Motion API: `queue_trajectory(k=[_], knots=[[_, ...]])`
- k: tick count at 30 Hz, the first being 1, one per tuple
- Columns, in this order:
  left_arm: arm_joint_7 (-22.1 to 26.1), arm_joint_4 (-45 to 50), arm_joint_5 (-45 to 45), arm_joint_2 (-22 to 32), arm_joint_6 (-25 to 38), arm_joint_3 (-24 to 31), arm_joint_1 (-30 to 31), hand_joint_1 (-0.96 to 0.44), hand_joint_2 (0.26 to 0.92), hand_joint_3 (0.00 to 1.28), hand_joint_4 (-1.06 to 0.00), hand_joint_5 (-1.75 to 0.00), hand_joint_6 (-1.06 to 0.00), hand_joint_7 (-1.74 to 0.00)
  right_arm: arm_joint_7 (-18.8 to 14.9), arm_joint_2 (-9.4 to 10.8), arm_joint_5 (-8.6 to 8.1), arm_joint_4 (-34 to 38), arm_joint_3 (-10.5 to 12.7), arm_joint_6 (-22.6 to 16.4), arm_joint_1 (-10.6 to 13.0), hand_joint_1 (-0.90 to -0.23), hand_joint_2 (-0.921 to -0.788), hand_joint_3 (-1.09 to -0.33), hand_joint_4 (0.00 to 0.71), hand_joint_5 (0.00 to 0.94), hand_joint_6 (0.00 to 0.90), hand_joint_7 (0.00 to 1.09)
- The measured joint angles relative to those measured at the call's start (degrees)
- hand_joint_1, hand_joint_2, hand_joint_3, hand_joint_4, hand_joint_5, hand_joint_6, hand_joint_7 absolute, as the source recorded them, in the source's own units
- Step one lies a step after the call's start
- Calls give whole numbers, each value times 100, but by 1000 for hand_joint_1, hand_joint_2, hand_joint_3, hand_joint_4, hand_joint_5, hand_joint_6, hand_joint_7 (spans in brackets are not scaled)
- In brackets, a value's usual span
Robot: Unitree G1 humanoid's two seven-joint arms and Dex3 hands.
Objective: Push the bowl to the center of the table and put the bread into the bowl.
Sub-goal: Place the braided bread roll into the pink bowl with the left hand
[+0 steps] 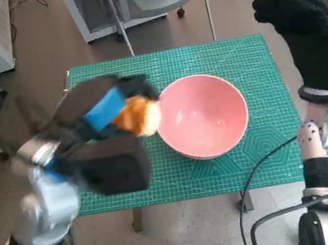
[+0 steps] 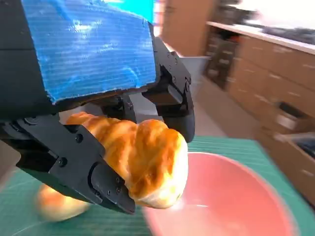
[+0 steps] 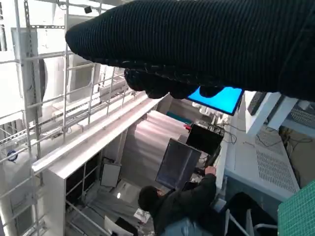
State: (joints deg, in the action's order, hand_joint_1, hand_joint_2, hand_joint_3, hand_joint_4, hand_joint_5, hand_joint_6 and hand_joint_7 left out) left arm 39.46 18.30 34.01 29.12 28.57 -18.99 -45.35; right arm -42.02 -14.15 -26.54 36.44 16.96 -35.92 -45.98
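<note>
You have a green mat (image 1: 266, 161) covering the small table, and the pink bowl (image 1: 202, 116) sits on it about midway across, a little toward the right. Your left hand (image 1: 108, 110), with blue tape on its back, hangs over the mat just left of the bowl, and its black fingers (image 2: 93, 179) are clamped round the bread (image 1: 139, 116); the loaf is off the mat, held in the air right at the bowl's left rim, not yet inside it. From the left wrist camera you see the golden, twisted loaf gripped from both sides, its end poking out over the pink rim, with a blurred tan reflection or second piece under it that you cannot make out. Your right hand (image 1: 310, 33), in the black glove, is raised off the table past the mat's right edge, holding nothing; its fingers look loosely curled, though you cannot tell for sure. A black cable (image 1: 258, 172) runs across the mat's near right corner. In the right wrist view a person (image 3: 179, 204) sits at a screen.
</note>
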Motion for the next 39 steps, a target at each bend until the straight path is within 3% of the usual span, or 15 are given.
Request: queue_trajectory(k=[8, 14, 15, 16, 17, 20, 22, 24, 25, 26, 27, 28, 30, 33, 39], knots=[[13, -1013, 14, -722, -234, -625, -773, 2, 906, 29, -762, -1210, -723, -947, 98, 29, 5, -151, -50, -3, 109, -658, -921, -720, 322, 0, 438, 3], [-150, -1908, 17, -1174, -641, -924, -1121, 3, 910, 54, -684, -1337, -741, -885, 173, 24, 7, -262, -69, 5, 216, -650, -921, -722, 321, 0, 433, 1], [-194, -2059, 16, -1237, -720, -962, -1164, 3, 877, 124, -664, -1369, -740, -888, 187, 23, 9, -279, -73, 6, 225, -649, -921, -723, 321, 0, 432, 0], [-228, -2197, 14, -1304, -798, -991, -1205, 4, 785, 312, -635, -1439, -726, -932, 199, 16, 17, -295, -74, 7, 237, -648, -921, -724, 321, 0, 430, 0], [-271, -2352, 12, -1373, -877, -1018, -1244, 4, 714, 462, -614, -1425, -675, -1089, 218, 6, 32, -313, -77, 9, 249, -648, -921, -727, 320, 0, 427, 0], [-402, -2805, 12, -1567, -1106, -1086, -1354, 3, 643, 638, -568, -1427, -593, -1295, 260, -28, 66, -380, -85, 14, 288, -650, -921, -736, 319, 0, 424, 0], [-533, -3121, 15, -1674, -1274, -1135, -1424, 3, 650, 652, -542, -1434, -557, -1351, 298, -49, 106, -432, -89, 23, 309, -651, -921, -738, 317, 0, 424, 0], [-671, -3414, 18, -1775, -1433, -1169, -1468, 2, 776, 428, -540, -1369, -545, -1320, 334, -71, 137, -486, -94, 34, 334, -652, -921, -739, 315, 0, 424, 1], [-739, -3549, 15, -1823, -1509, -1171, -1478, 72, 805, 380, -541, -1368, -489, -1198, 353, -84, 154, -510, -94, 39, 350, -652, -921, -739, 315, 0, 424, 1], [-782, -3644, 13, -1853, -1567, -1174, -1480, 173, 847, 309, -545, -1363, -446, -944, 367, -93, 164, -528, -94, 45, 359, -652, -921, -739, 315, 0, 424, 1], [-815, -3754, 5, -1885, -1629, -1176, -1482, 121, 834, 268, -436, -1152, -389, -813, 379, -104, 171, -546, -92, 48, 373, -653, -921, -739, 315, 0, 424, 0], [-819, -3837, -13, -1908, -1662, -1175, -1481, 4, 815, 161, -251, -613, -305, -468, 386, -113, 172, -563, -91, 51, 387, -653, -921, -738, 315, 0, 423, 0], [-809, -3983, -50, -1946, -1673, -1170, -1477, -73, 796, 97, -128, -313, -247, -271, 395, -133, 171, -588, -85, 58, 415, -653, -921, -736, 315, 1, 423, 0], [-724, -4103, -107, -1955, -1636, -1147, -1468, -235, 770, 42, -41, -102, -185, -117, 407, -151, 163, -616, -66, 78, 439, -655, -921, -733, 317, 1, 421, 0], [-626, -4288, -95, -1915, -1629, -1155, -1468, -553, 785, 24, -4, -10, -147, -35, 405, -174, 141, -606, -3, 108, 439, -661, -921, -728, 319, 2, 419, 0]])
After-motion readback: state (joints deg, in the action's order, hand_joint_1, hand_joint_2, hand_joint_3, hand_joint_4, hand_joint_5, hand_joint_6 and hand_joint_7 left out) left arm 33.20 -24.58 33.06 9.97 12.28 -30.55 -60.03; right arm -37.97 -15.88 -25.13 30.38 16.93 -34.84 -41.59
